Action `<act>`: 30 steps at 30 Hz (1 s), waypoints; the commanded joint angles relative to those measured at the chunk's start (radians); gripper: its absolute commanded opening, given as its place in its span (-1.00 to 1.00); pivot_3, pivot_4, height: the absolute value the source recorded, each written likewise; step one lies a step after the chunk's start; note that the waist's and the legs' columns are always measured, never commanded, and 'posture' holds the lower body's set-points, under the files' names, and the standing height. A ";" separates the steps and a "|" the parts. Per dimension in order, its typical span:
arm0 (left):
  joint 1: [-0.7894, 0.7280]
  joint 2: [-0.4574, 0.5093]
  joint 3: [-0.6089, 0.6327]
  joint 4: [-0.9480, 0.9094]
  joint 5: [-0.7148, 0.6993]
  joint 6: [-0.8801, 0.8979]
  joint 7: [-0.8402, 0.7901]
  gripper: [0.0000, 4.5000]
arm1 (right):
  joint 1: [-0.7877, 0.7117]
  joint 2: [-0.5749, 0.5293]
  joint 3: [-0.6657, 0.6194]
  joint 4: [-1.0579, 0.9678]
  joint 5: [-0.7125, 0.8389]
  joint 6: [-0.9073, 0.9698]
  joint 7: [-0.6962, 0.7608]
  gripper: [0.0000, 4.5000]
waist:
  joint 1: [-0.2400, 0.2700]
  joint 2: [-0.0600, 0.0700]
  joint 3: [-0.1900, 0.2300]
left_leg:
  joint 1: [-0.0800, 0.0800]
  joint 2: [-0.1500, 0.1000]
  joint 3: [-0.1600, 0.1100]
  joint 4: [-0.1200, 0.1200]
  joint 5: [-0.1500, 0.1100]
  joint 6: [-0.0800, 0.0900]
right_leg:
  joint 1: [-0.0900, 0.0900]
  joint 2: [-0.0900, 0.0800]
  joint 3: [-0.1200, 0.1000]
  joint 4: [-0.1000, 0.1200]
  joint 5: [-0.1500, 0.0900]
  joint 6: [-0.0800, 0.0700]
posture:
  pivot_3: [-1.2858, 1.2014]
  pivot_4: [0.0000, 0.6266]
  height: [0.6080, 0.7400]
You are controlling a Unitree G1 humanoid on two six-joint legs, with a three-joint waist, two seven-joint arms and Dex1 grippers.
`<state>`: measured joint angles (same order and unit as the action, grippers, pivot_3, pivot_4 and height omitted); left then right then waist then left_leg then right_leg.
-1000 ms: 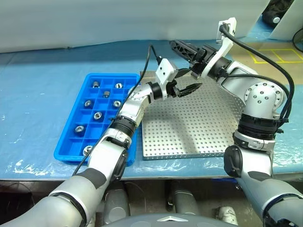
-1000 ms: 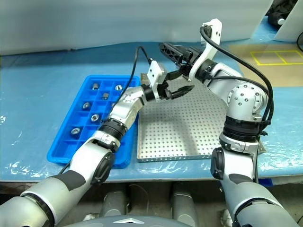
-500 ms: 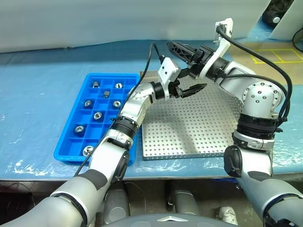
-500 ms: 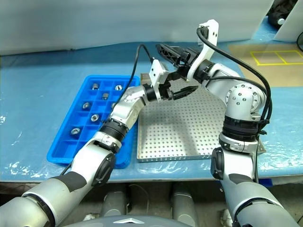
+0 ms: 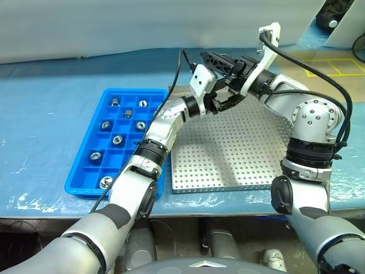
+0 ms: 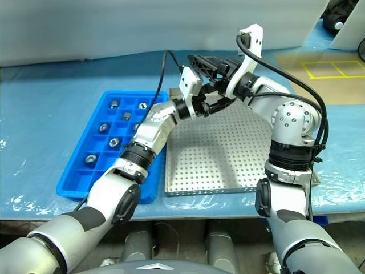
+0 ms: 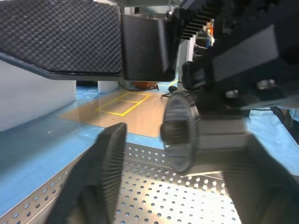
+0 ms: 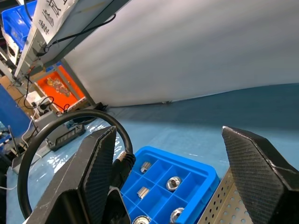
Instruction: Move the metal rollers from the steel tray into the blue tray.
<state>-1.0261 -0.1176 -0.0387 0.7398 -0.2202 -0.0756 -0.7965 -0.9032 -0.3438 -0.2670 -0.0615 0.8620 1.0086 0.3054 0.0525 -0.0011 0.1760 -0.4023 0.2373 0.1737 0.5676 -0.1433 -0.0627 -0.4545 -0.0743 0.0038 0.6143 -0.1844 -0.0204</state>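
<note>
Blue plastic sheeting covers the table beneath both trays.

Steel tray showing matt grey perforated sheet metal, catching glare in left wrist view. Blue tray looking glossy smooth plastic. Metal rollers gleaming polished silver; one roller showing brushed, shiny face. Table cover appearing thin blue plastic film (wrinkled, shiny). Left gripper fingers looking matt black, finely ribbed.
</note>
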 commanded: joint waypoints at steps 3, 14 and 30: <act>-0.030 -0.014 0.009 -0.043 -0.022 0.017 0.008 -0.22 | -0.008 -0.010 0.007 -0.026 -0.001 -0.014 0.013 0.65 | 0.000 0.000 0.000 | 0.000 0.000 0.000 -0.001 0.000 0.000 | 0.000 0.000 0.000 -0.001 0.000 0.000 | -0.13 -0.52 1.00; -0.030 -0.009 0.014 -0.040 -0.015 0.023 0.010 -0.22 | -0.010 -0.002 0.010 -0.017 -0.015 -0.022 0.017 0.65 | 0.000 0.000 0.000 | 0.000 0.000 0.000 -0.003 0.000 0.001 | 0.000 0.000 0.000 -0.005 0.000 0.000 | -0.13 -0.52 1.00; 0.017 0.044 0.000 -0.101 -0.020 0.075 -0.031 -0.45 | -0.024 0.010 0.012 0.001 -0.024 -0.028 0.029 0.65 | 0.000 0.000 0.000 | -0.001 0.000 0.001 -0.004 -0.001 0.001 | 0.000 0.000 -0.001 -0.005 0.000 0.000 | -0.12 -0.52 1.00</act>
<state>-1.0038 -0.0720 -0.0343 0.6919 -0.2309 0.0020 -0.8218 -0.9035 -0.3356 -0.2489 -0.0473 0.8286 0.9985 0.3279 0.0527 -0.0011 0.1760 -0.4030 0.2374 0.1743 0.5639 -0.1442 -0.0612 -0.4544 -0.0744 0.0031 0.6090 -0.1842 -0.0205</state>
